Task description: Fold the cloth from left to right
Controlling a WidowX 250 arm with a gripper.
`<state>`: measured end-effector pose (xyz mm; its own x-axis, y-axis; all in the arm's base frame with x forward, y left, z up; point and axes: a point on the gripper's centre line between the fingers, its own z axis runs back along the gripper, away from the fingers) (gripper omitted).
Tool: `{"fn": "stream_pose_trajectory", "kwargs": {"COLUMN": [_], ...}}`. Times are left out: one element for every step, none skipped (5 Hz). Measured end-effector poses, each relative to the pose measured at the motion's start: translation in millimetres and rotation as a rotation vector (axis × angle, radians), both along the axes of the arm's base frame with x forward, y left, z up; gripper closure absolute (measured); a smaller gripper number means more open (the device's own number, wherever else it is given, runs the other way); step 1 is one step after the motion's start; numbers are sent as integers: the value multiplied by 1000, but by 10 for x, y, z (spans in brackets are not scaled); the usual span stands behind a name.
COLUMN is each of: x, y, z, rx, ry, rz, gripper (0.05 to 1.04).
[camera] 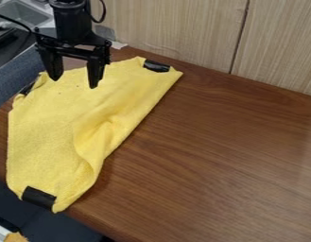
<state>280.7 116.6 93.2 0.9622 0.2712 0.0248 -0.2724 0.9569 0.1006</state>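
The gripper (75, 82) hangs over the upper left part of the yellow cloth (50, 127), its two fingers spread apart with nothing between them. The cloth lies along the left side of the brown table, with a raised wrinkle near its middle and a slanting right edge. Black patches mark the cloth at its upper right corner, at its bottom corner, and at its upper left edge, where one is partly visible. Whether the fingertips touch the cloth I cannot tell.
The wooden table (214, 156) extends to the right of the cloth. A light wood panel wall (177, 28) rises along the back edge. At the upper left are a grey sink (25, 12) and a blue-grey surface (19, 75). The table's front edge runs past the cloth's bottom corner.
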Motion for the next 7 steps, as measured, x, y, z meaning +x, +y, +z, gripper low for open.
{"fn": "stream_pose_trajectory", "kwargs": {"x": [-7, -4, -6, -16, -45, 19, 54], "y": [-5, 187, 446, 620, 913, 1168, 1348], "z": [-80, -210, -118, -71, -168, -340, -502], "rx": [-13, -44, -32, -12, -10, -15, -21], "ry": [25, 65, 33, 3, -38, -29, -2], "rz": [2, 44, 96, 113, 140, 146, 175], "gripper": [83, 83, 83, 83, 83, 83, 83]}}
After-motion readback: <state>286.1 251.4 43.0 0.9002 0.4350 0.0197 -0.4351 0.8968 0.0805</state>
